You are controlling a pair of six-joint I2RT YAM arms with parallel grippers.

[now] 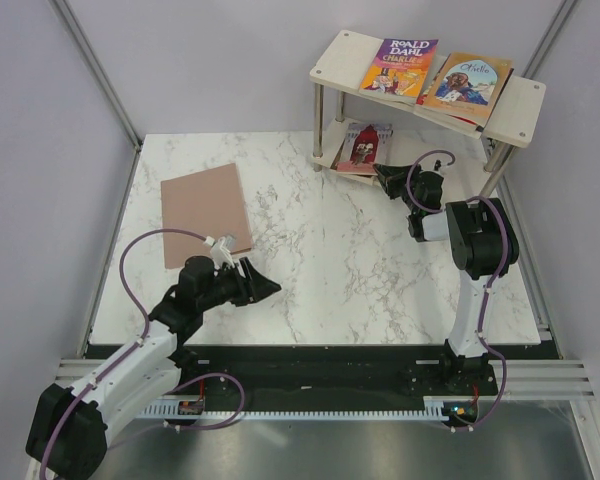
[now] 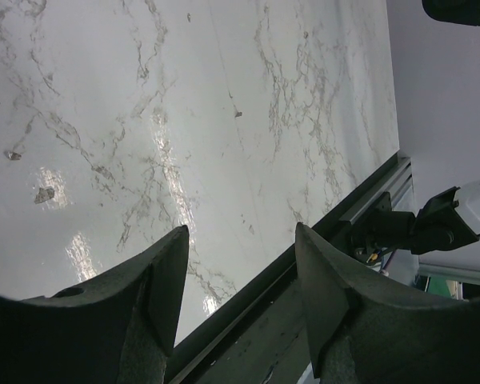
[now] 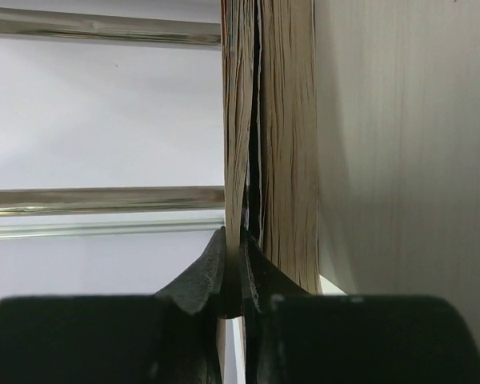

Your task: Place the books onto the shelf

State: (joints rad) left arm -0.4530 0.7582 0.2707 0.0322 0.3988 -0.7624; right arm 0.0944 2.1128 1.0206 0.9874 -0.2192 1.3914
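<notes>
Books (image 1: pixel 435 75) sit on the shelf (image 1: pixel 521 108), upper right; right tool (image 3: pixel 234 260) pinches a thin book (image 3: pixel 236 120) on the lower tier. Slide it in level before letting go. Left tool (image 2: pixel 242 264) gapes wide, empty.

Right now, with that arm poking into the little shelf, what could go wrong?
1. The right end effector pinches only a thin edge of the red book on the lower tier of the shelf; pulling back without opening could drag it out or bend it.
2. The orange book seems to overhang the top board; a bump might tip it off.
</notes>
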